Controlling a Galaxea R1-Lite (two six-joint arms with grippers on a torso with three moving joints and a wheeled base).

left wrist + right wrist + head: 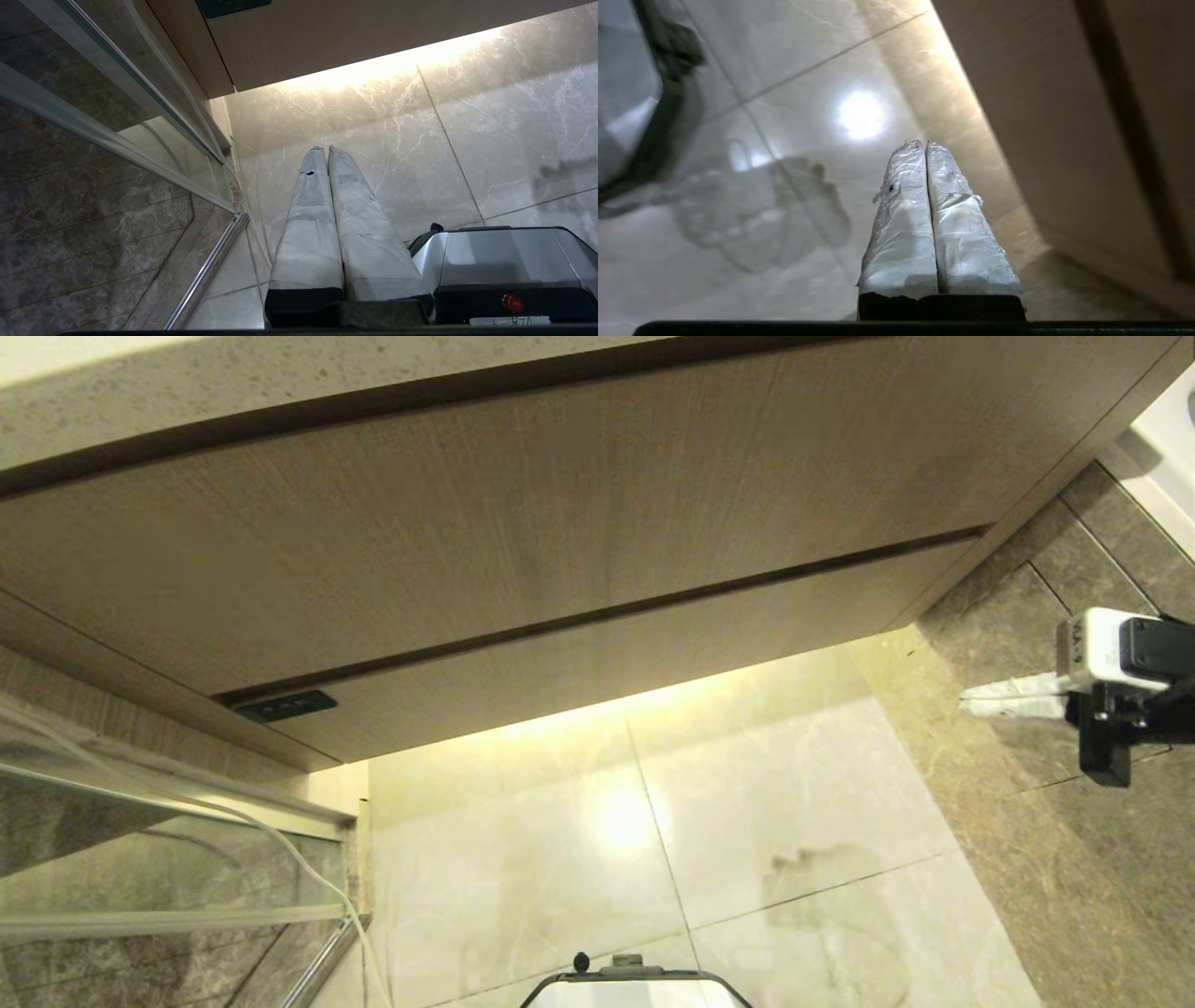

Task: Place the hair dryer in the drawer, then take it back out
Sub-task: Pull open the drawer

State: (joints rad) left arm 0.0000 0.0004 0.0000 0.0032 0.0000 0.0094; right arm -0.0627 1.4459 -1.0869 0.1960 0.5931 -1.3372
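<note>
The drawer [607,663] is the narrow wood-grain front under the taller panel, pushed in flush, with a small dark label [285,706] at its left corner. The hair dryer is out of view. My right gripper [966,700] hangs at the right edge of the head view, off the drawer's right end, above the floor. Its white-wrapped fingers point left and are shut on nothing. The right wrist view shows that gripper [924,143] over the pale tiles, apart from the drawer front [1031,116]. My left gripper [325,149] is parked low over the floor, shut and empty, below the drawer [350,37].
A glass partition with a metal frame [177,803] stands at the left, and a thin white cord [280,840] runs down along it. The stone countertop [187,392] overhangs the tall panel [467,523]. My base [504,261] sits beside the left gripper. Dark tiles [1074,859] lie at the right.
</note>
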